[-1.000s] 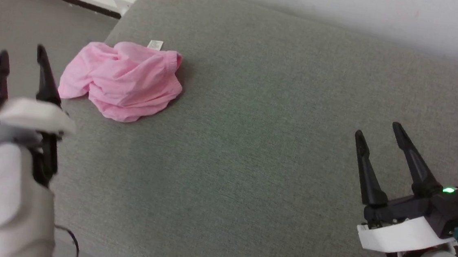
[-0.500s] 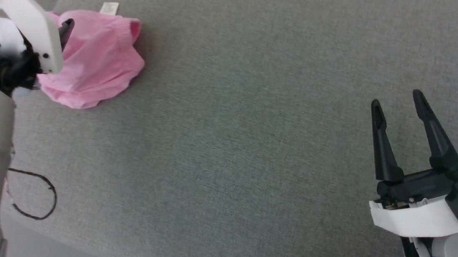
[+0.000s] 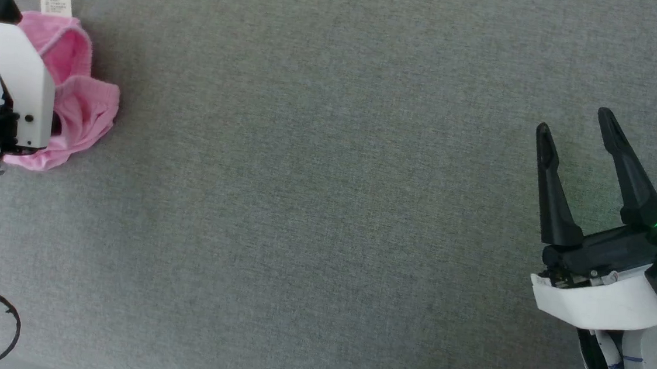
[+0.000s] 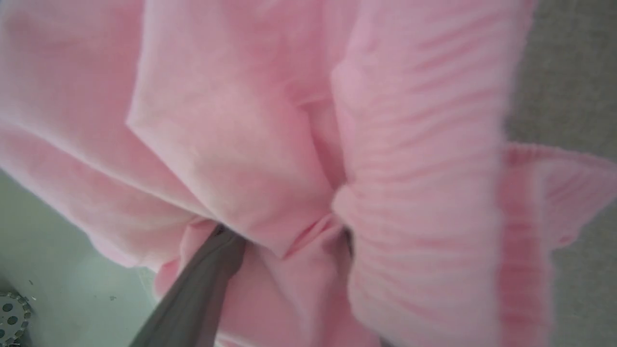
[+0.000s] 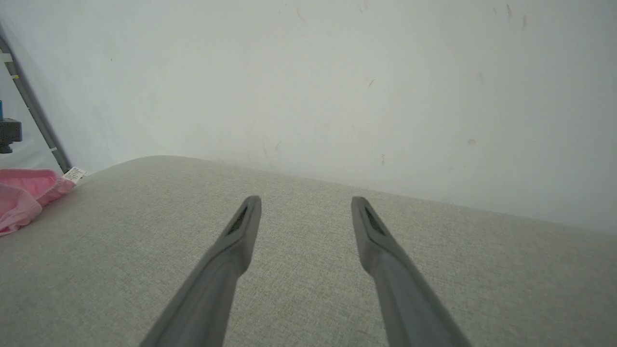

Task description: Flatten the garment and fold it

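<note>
The garment [image 3: 86, 101], a crumpled light pink cloth with a white label [image 3: 55, 2], lies at the far left of the grey cushion [image 3: 326, 208]. My left wrist's white bracket [image 3: 17, 81] stands over it and hides its left part. In the left wrist view the left gripper [image 4: 284, 231] is open and dug into the garment [image 4: 231, 144]: one finger [image 4: 193, 294] shows, the other is buried under the gathered hem [image 4: 424, 168]. My right gripper [image 3: 575, 125] hovers open and empty at the lower right, far from the cloth. The right wrist view shows the garment [image 5: 19, 197] at its left edge.
A pale wall [image 5: 337, 72] rises behind the cushion's rounded far edge. A loop of black cable [image 3: 7, 323] hangs by the cushion's near left corner. Pale floor [image 4: 48, 270] shows past the cushion's left edge, close to the garment.
The head camera has tilted down, shifting the whole picture left. My left arm has swung from beside the cushion onto the garment and pushed its fingers into the cloth. The right gripper stays open.
</note>
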